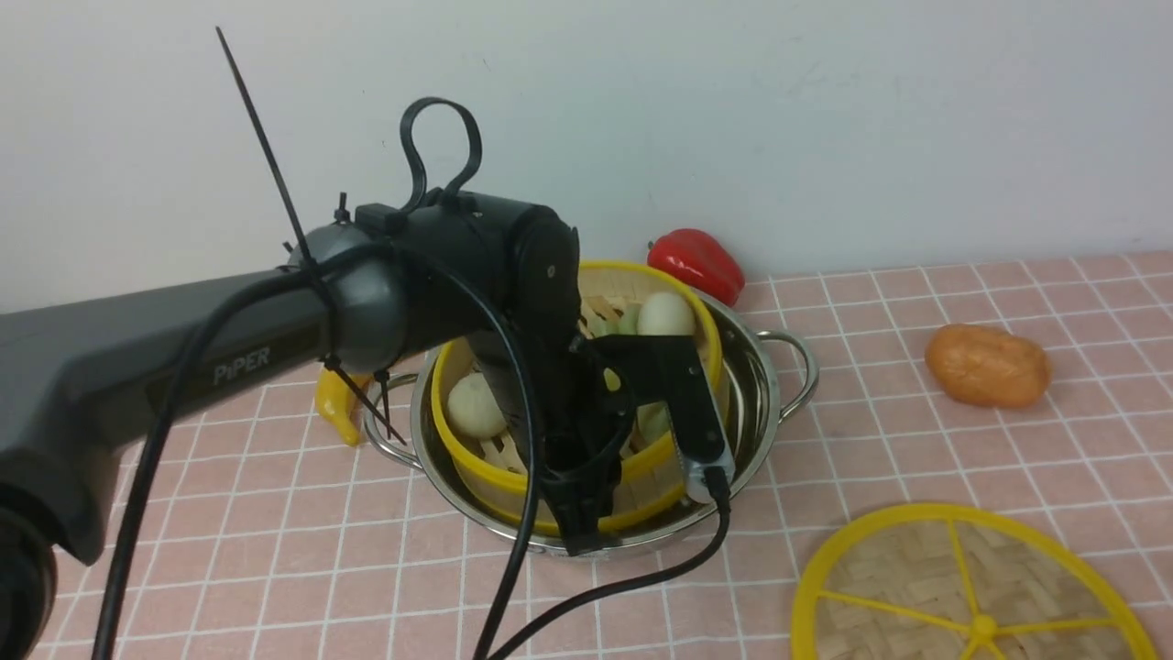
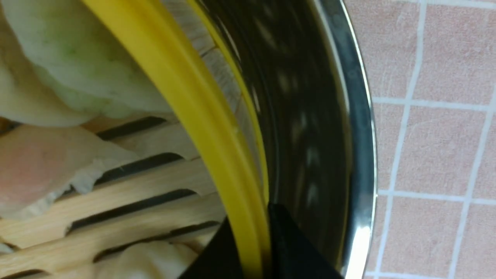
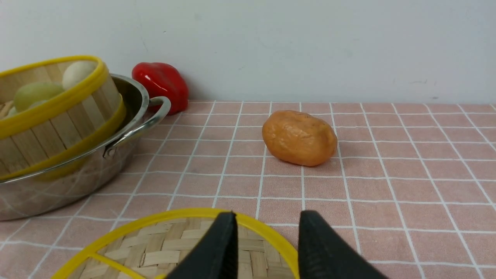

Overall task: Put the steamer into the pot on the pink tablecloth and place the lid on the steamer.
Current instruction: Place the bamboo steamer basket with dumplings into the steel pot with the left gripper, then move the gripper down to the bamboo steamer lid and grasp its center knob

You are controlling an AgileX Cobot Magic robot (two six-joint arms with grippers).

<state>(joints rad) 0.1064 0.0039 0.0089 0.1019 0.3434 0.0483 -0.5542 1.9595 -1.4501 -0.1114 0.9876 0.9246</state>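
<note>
The pot [image 1: 753,394] wall sits just outside the left fingers [image 2: 298,248], pinched on the steamer [image 1: 486,477] rim; steamer's in the pot but looks tilted, so releasing could leave it crooked. Lid [image 1: 903,573] lies flat under the spread, empty right fingers [image 3: 329,252]; may slip.

Steamer [image 1: 486,477] (yel. rim) tilted in pot [image 1: 770,385], lid [image 1: 962,587] flat on tablecloth [image 1: 275,550]

Left arm [image 1: 275,339] blocks steamer [image 1: 499,490] top. Cloth [image 1: 871,440] open between pot [image 1: 772,367], lid [image 1: 916,568], potato [image 1: 988,365].
</note>
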